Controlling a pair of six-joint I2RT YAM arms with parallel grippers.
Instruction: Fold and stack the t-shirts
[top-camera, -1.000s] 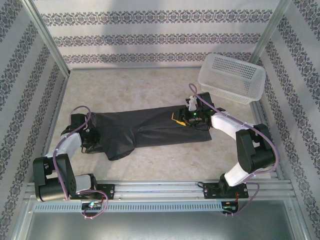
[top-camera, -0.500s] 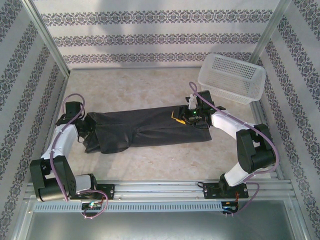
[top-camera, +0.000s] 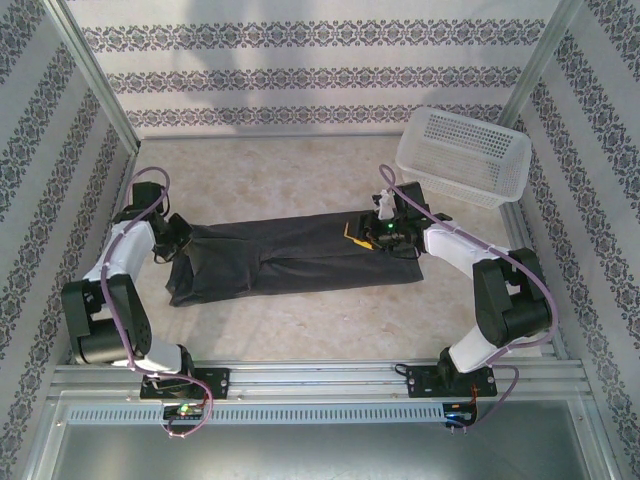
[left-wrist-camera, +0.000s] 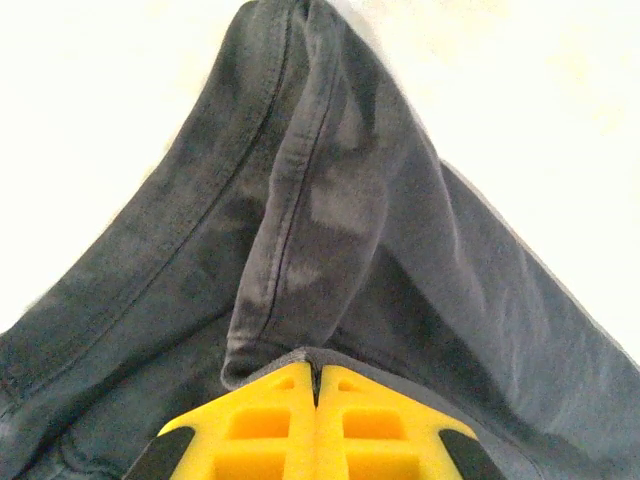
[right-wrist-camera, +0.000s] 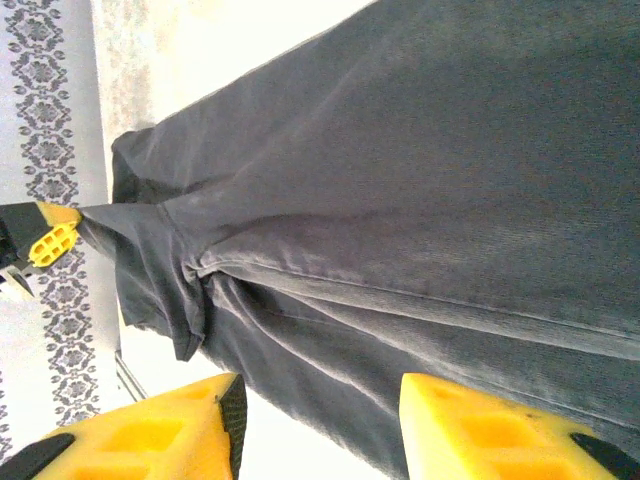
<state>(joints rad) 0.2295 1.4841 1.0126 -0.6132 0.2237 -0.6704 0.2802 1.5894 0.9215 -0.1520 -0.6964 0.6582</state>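
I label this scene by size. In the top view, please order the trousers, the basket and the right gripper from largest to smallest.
1. trousers
2. basket
3. right gripper
The basket lies farther from the camera, yet the order looks safe.

I find the trousers (top-camera: 290, 255) lying flat across the middle of the table (top-camera: 300, 170), their length running left to right. The left end effector (top-camera: 180, 238) sits at the trousers' left end, in contact with a bunched fold of fabric there. The right end effector (top-camera: 365, 232) sits over the trousers' right part, toward its far edge. I note the basket (top-camera: 463, 155) in the far right corner of the table, behind the trousers' right end and apart from them.
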